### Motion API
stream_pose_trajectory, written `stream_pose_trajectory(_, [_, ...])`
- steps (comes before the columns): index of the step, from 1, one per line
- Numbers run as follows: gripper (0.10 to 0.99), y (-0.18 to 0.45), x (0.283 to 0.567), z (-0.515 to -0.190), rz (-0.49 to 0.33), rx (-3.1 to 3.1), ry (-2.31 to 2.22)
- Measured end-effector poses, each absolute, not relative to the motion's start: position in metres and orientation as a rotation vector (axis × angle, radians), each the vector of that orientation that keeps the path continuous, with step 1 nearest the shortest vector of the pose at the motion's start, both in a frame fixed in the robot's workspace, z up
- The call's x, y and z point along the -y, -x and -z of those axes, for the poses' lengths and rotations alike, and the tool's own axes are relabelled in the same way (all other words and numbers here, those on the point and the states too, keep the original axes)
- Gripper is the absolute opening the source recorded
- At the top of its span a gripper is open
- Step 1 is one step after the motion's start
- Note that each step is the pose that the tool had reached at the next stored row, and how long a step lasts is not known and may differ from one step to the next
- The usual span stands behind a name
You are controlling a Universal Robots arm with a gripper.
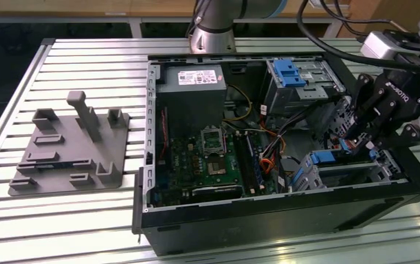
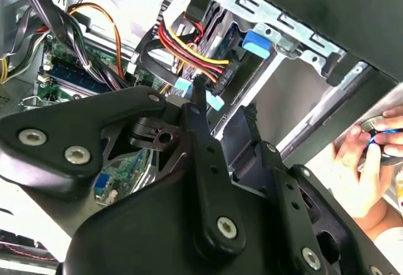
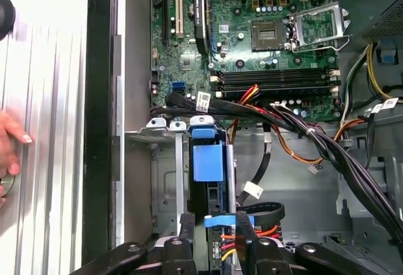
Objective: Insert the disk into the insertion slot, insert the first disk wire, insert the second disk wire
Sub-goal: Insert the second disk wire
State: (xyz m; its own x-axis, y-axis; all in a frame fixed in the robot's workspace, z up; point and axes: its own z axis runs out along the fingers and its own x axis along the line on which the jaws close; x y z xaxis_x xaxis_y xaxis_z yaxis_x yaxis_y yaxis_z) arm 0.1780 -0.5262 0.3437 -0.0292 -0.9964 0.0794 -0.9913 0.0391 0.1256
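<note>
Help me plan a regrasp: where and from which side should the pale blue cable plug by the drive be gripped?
Probably grip the pale blue plug across its two short ends, coming in through the case's open side. It lies as a flat bar beside the blue-framed drive, and red and yellow wires crowd one long face.

No readable text anywhere.

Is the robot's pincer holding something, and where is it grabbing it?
It looks like the pincer is holding nothing, only near a small light-blue connector on the end of a wire, low inside the computer case. The fingertips sit apart, not closed on it.
</note>
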Motion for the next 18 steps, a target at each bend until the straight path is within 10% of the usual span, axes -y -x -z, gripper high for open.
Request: stream_pose_trajectory(18, [0.392,-0.164,0.524,-0.349,-0.042,2.201,-2.119])
